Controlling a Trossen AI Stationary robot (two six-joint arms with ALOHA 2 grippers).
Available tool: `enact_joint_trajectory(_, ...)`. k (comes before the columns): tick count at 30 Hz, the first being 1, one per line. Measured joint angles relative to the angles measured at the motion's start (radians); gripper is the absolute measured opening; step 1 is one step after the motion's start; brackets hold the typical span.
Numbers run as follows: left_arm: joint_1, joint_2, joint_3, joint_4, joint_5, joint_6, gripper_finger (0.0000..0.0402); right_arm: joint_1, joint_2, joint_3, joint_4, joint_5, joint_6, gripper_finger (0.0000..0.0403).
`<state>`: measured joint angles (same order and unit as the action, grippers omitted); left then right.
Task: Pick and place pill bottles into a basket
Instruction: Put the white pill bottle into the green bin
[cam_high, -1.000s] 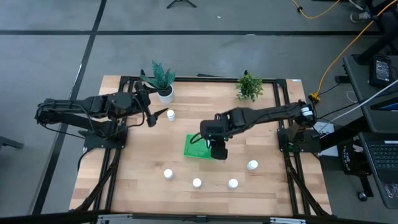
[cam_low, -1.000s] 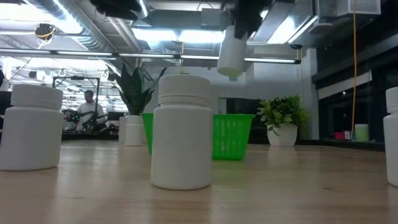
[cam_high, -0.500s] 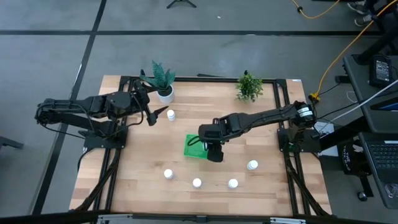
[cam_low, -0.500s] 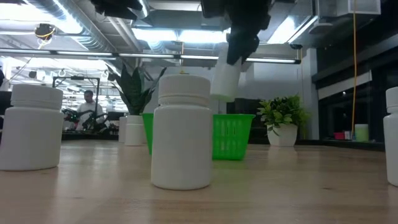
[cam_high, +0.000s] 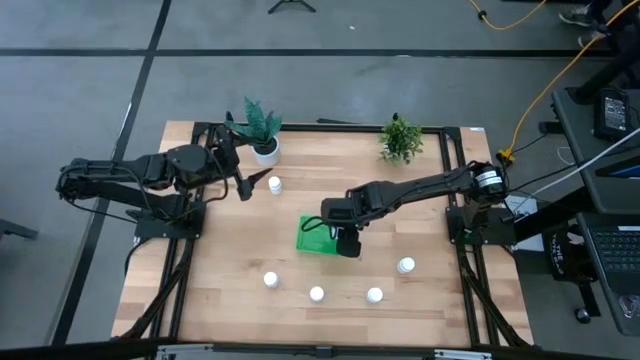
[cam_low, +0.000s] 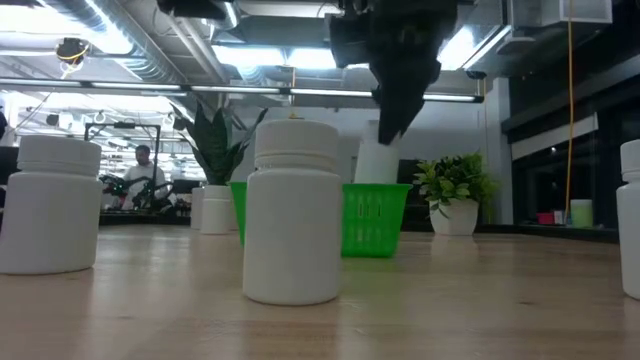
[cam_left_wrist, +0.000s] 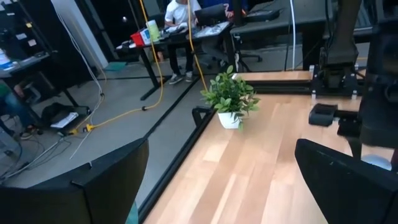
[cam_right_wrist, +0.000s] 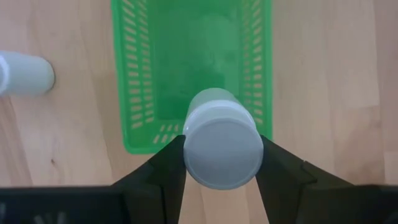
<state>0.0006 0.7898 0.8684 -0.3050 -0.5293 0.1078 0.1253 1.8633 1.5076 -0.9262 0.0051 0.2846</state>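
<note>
Bottle in hand: we note one pill bottle (cam_right_wrist: 219, 147) clamped between the right gripper's (cam_right_wrist: 219, 163) two dark fingers (cam_right_wrist: 163, 175), cap end toward the wrist camera, body pointing down at the basket.
Basket: green basket (cam_high: 312, 239) sits at centre of the high view, on the wooden table (cam_high: 215, 268); in the right wrist view its floor looks empty, so we judge this the first bottle to go in.
Why held so: held bottle hangs over the basket's near end wall, not its middle; in the low view its base (cam_low: 378, 160) appears level with or just inside the green rim. We read this as a vertical lowering, grip kept closed until the base meets the floor so it lands upright.
Risk: base could catch the near wall and tip.
Waiting bottles: four stand in a loose row across the lower part of the high view (cam_high: 270, 280), (cam_high: 316, 294), (cam_high: 374, 295), (cam_high: 405, 265), all well apart from the basket. A sixth (cam_high: 275, 185) stands upper left of the basket, near the left arm.
Left gripper: left gripper (cam_high: 247, 186) parked at upper left of the high view, just beside that sixth bottle; its fingers (cam_left_wrist: 93, 186) stand wide apart and hold nothing.
Surroundings: two potted plants along the upper table edge, (cam_high: 262, 128) and (cam_high: 400, 139), clear of the work.
</note>
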Motion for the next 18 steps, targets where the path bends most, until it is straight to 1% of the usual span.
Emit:
enact_joint_trajectory(11, 0.000, 0.000, 0.000, 0.000, 0.000, -0.009, 0.0400, -0.030, 0.000, -0.071, 0.050, -0.008, -0.002, 0.0158)
enact_joint_trajectory(18, 0.000, 0.000, 0.000, 0.000, 0.000, -0.009, 0.0400, -0.066, 0.000, -0.074, 0.047, -0.010, -0.037, 0.0158)
